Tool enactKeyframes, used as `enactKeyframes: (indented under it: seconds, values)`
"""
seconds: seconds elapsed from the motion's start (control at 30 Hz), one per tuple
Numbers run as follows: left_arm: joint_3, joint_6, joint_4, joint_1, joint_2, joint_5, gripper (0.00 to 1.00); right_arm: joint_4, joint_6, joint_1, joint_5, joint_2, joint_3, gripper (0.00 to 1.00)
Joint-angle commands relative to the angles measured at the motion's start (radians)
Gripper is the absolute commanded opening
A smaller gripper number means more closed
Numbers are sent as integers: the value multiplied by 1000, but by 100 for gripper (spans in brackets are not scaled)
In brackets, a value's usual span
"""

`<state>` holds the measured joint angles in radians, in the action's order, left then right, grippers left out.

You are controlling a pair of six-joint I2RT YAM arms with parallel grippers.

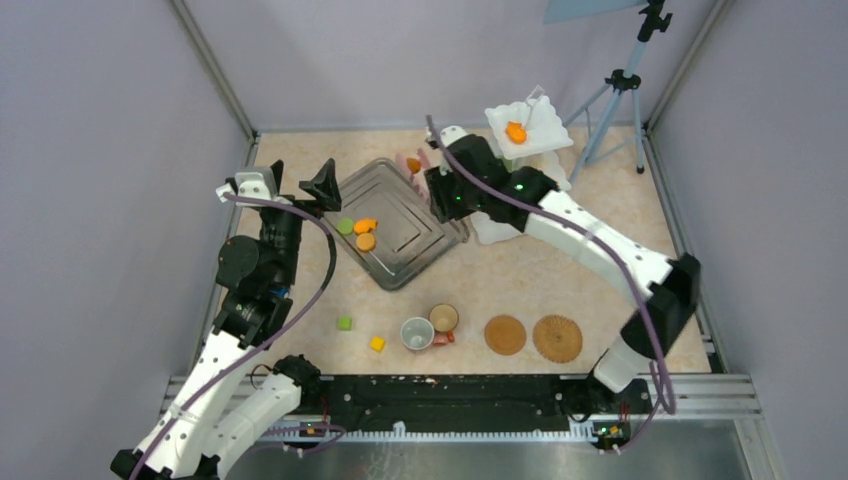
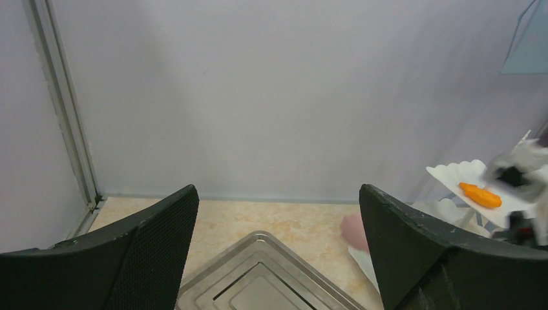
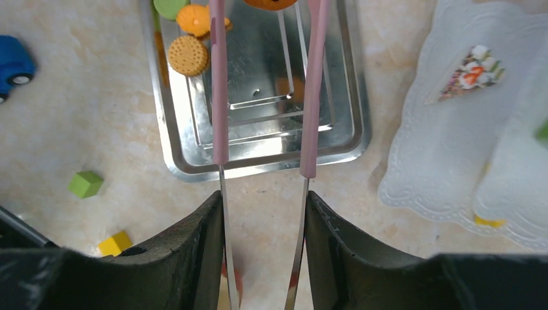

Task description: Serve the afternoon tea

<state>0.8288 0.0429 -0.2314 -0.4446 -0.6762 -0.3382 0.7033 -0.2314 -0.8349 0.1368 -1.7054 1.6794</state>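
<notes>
Right gripper (image 3: 263,216) grips pink tongs (image 3: 220,84) over the steel tray (image 3: 165,129); an orange pastry (image 3: 271,2) sits between the tong arms.

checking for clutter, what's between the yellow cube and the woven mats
A white cup and a tan cup side by side, a small red bit by them; top view shows it.

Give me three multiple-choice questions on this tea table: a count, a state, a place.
1. How many woven mats are out? A one; B two; C three.
2. The right claw is: A shut on the pink tongs; B open, empty; C hidden from every view.
3. Where does the cake wedge lie? A on a woven mat; B between the tongs; C on the white stand.
Answers: B, two lie side by side; A, it clamps both tong arms; C, it rests on a lacy tier.
</notes>
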Motion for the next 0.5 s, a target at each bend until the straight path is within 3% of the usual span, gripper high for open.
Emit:
enactKeyframes:
  seconds: [0.0, 0.2, 0.47]
  values:
    - [19, 6, -29, 7, 7, 5, 99, 57, -40, 10, 123, 247, -30, 12]
    - [19, 19, -26, 6, 8, 17, 99, 217, -56, 64, 252, 476, -53, 12]
    - [21, 24, -23, 5, -6, 24, 99, 193, 30, 350, 112, 560, -142, 11]
